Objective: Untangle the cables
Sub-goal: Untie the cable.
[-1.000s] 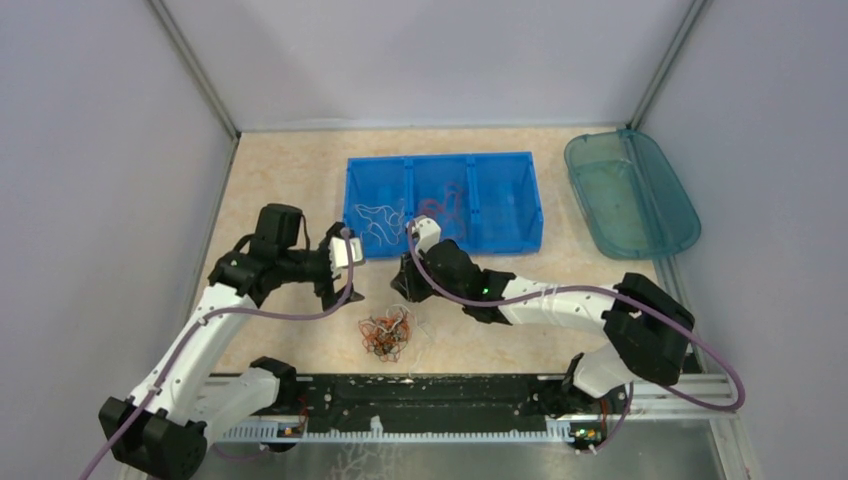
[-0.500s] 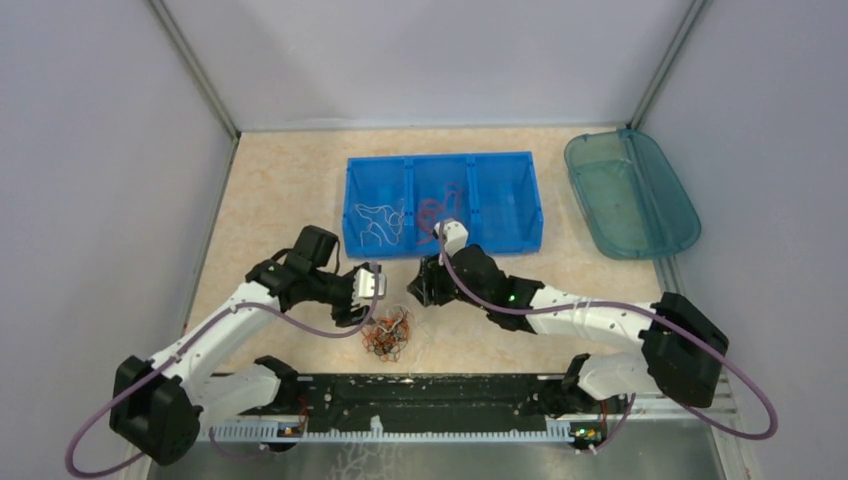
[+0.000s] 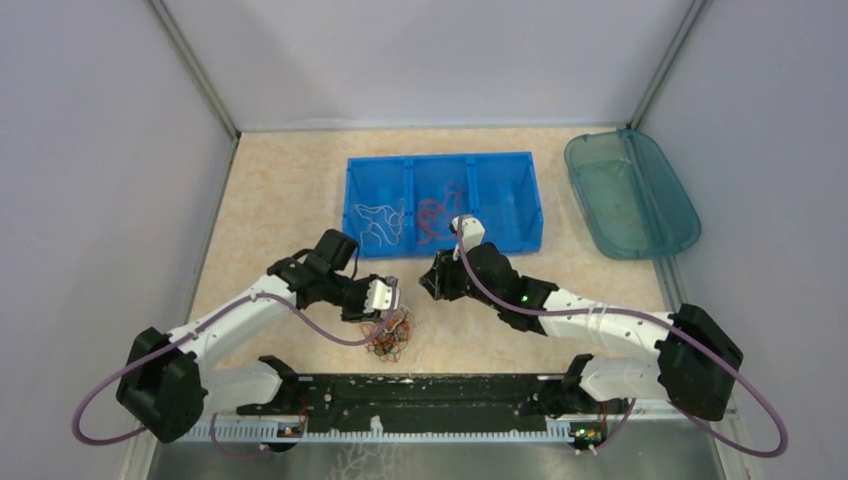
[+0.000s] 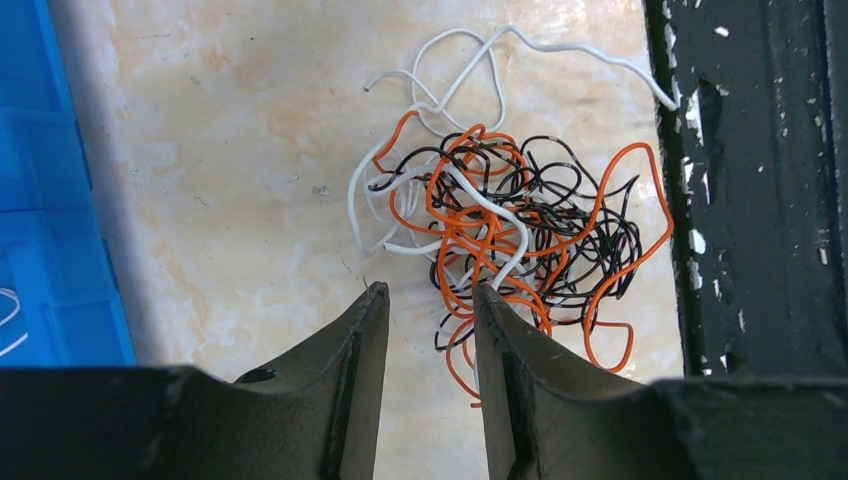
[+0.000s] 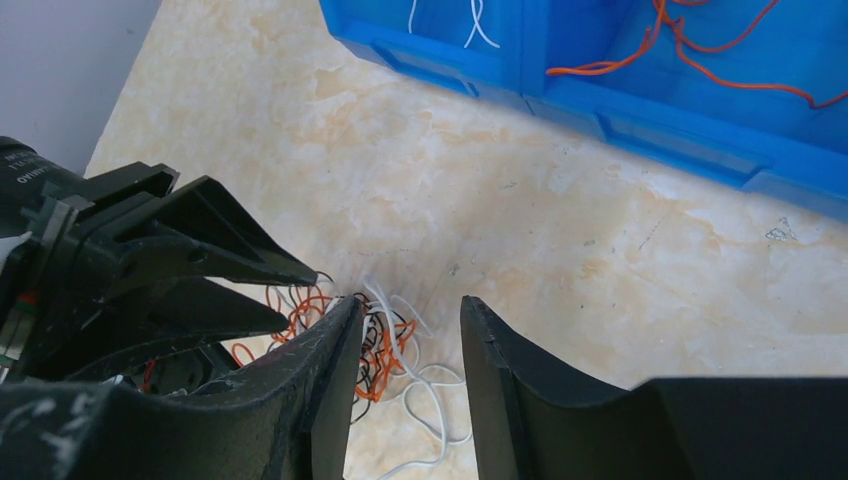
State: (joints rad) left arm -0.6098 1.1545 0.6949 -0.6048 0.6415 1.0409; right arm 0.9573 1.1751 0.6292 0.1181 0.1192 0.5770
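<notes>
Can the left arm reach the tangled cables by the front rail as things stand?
Likely yes: the left gripper hangs at the edge of the tangled cables, jaws parted and empty, nothing between; the right gripper stands apart.

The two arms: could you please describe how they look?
The left arm and right arm have white links, black joints and a purple-grey cable each; the right shows a green light. The left end effector and right end effector have dark tapered fingers.
</notes>
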